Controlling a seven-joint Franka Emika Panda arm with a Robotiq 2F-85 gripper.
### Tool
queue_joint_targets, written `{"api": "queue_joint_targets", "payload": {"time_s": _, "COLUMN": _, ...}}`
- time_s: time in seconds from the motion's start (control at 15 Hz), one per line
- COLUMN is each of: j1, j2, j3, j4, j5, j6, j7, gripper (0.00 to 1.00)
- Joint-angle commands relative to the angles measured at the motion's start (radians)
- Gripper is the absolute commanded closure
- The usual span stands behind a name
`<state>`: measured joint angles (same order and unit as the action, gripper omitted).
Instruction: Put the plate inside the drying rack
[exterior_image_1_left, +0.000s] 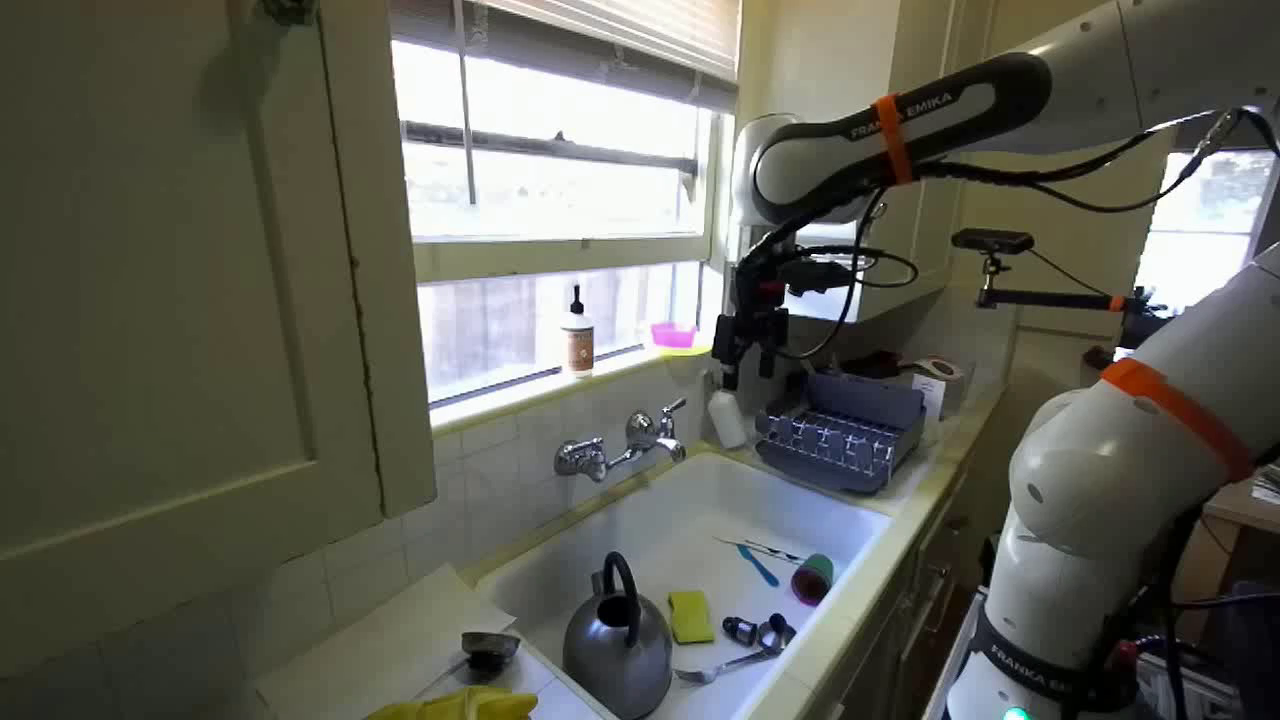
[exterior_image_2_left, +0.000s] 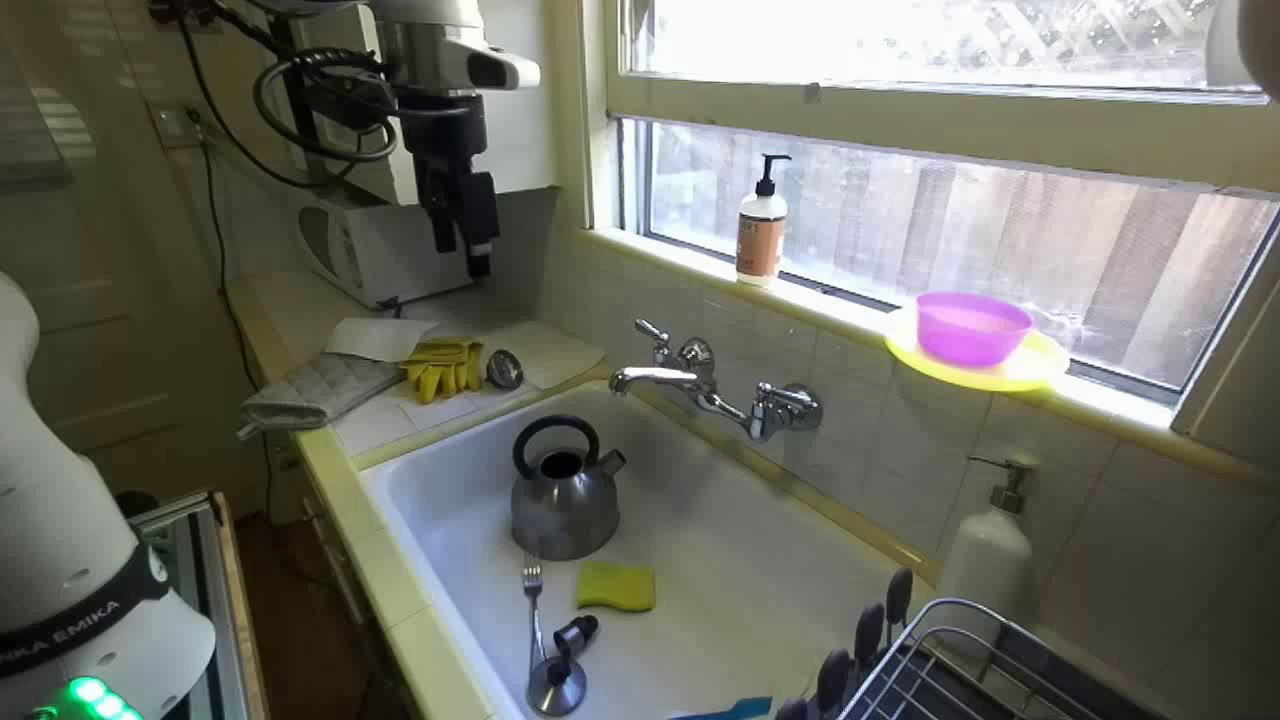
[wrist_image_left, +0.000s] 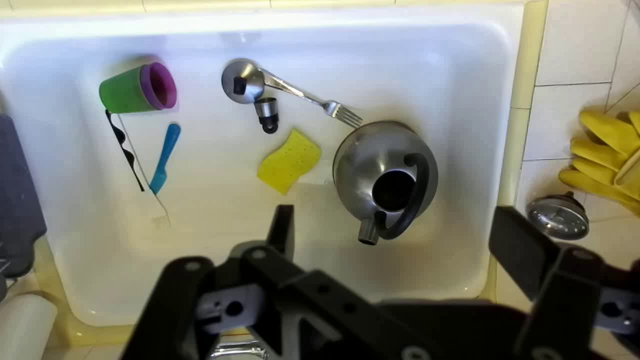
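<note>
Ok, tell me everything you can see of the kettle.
The kettle is rounded, grey and metallic-looking, with a black looped handle, a short spout and an uncovered opening on top. It stands upright in the white sink, spout toward the faucet side. A fork lies right beside it, tines nearest; whether they touch is unclear.

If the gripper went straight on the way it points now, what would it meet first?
Probably the kettle: the gripper points down, and in the wrist view the kettle shows beyond its open jaws, though depth is hard to judge.
</note>
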<state>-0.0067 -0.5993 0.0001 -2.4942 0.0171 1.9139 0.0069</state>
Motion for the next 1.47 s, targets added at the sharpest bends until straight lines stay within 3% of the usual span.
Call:
{"api": "queue_joint_targets", "payload": {"time_s": 0.0, "j1": 0.001, "j2": 0.0, "j3": -0.001, "j4": 0.002, "j5": -0.001, "j6": -0.003, "j7": 0.0, "gripper": 0.0}}
{"api": "queue_joint_targets", "payload": {"time_s": 0.67, "j1": 0.001, "j2": 0.0, "j3": -0.001, "j4": 0.002, "j5": -0.001, "j6": -0.003, "j7": 0.0, "gripper": 0.0}}
{"api": "queue_joint_targets", "payload": {"time_s": 0.8, "j1": -0.072, "j2": 0.011, "j3": -0.008, "j4": 0.004, "j5": -0.05, "j6": 0.024, "j7": 0.092, "gripper": 0.0}}
{"api": "queue_joint_targets", "payload": {"time_s": 1.07, "j1": -0.195, "j2": 0.051, "j3": -0.1, "j4": 0.044, "j5": -0.121, "j6": 0.1, "j7": 0.118, "gripper": 0.0}}
{"api": "queue_joint_targets", "payload": {"time_s": 1.4, "j1": -0.322, "j2": 0.208, "j3": -0.188, "j4": 0.138, "j5": -0.176, "j6": 0.379, "j7": 0.165, "gripper": 0.0}}
